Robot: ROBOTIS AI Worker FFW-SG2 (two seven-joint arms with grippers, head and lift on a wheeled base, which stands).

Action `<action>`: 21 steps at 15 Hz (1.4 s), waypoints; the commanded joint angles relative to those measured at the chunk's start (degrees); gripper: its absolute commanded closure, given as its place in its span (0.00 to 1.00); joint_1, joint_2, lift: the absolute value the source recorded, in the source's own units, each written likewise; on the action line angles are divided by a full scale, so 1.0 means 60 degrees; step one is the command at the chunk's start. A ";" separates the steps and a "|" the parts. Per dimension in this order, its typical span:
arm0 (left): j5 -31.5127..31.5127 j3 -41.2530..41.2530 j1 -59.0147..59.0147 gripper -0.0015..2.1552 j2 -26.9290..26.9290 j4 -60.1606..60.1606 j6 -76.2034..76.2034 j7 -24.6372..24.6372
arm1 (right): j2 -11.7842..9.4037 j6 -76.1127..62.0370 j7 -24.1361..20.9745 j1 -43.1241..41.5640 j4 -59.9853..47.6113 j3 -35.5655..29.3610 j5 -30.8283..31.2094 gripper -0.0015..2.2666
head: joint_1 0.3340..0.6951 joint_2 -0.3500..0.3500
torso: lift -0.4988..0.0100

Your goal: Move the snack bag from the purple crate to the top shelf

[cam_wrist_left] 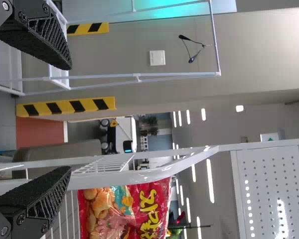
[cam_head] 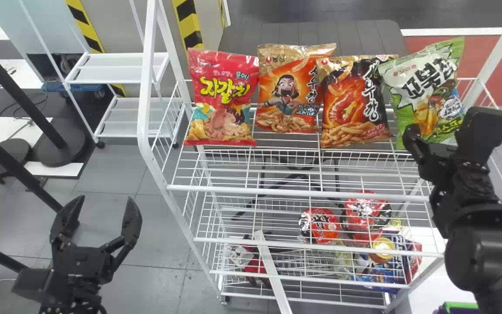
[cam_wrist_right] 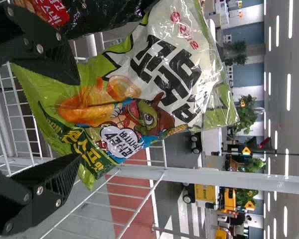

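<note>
The green-and-white snack bag point(cam_head: 427, 87) stands at the right end of the rack's top shelf point(cam_head: 286, 192), leaning slightly. My right gripper point(cam_head: 440, 141) is at its lower right part. In the right wrist view, the right gripper point(cam_wrist_right: 79, 119) has its fingers spread wide, with the snack bag point(cam_wrist_right: 154, 84) just beyond and across the gap. My left gripper point(cam_head: 105, 205) stays parked left of the rack, open and holding nothing; in the left wrist view the left gripper point(cam_wrist_left: 70, 118) has an empty gap. Part of the purple crate point(cam_head: 460, 307) shows at the bottom right corner.
Left of the green bag stand a red bag point(cam_head: 222, 96), an orange bag point(cam_head: 288, 89) and an orange-black bag point(cam_head: 353, 102). White rack posts point(cam_head: 146, 87) rise at the sides. Lower shelves hold red cups point(cam_head: 320, 224) and other packs.
</note>
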 commanded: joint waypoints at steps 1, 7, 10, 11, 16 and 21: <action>0.0032 0.0003 0.0003 0.05 0.0001 0.0000 -0.0005 0.0000 | 0.0038 -0.0027 0.0014 0.0366 -0.0754 0.0177 0.0035 0.07 | 1.00 0.65 | 1.00; 0.0076 0.0134 0.0032 0.05 -0.0014 -0.0059 -0.0005 0.0000 | 0.0038 -0.0320 0.0028 0.1801 -0.2292 0.0954 0.1148 0.06 | 1.00 0.71 | 1.00; 0.0062 0.0193 0.0046 0.05 -0.0043 -0.0118 -0.0005 0.0073 | 0.0038 -0.0730 0.0028 0.2504 -0.2629 0.1203 0.1646 0.06 | 1.00 0.75 | 1.00; 0.0062 0.0208 0.0090 0.05 -0.0058 -0.0191 0.0024 0.0058 | 0.0038 -0.0847 0.0028 0.2695 -0.2658 0.1217 0.1661 0.06 | 1.00 0.78 | 1.00; -0.0099 0.0457 0.0339 0.05 -0.0073 -0.0367 0.0112 -0.0088 | 0.0038 -0.2927 0.0658 0.3793 -0.2644 0.0968 0.1529 0.06 | 1.00 0.80 | 1.00; -0.0246 0.0501 0.0545 0.05 -0.0160 -0.0689 0.0258 -0.0279 | 0.0038 -0.5212 0.0658 0.5156 -0.2497 0.1393 0.1719 0.07 | 1.00 0.84 | 1.00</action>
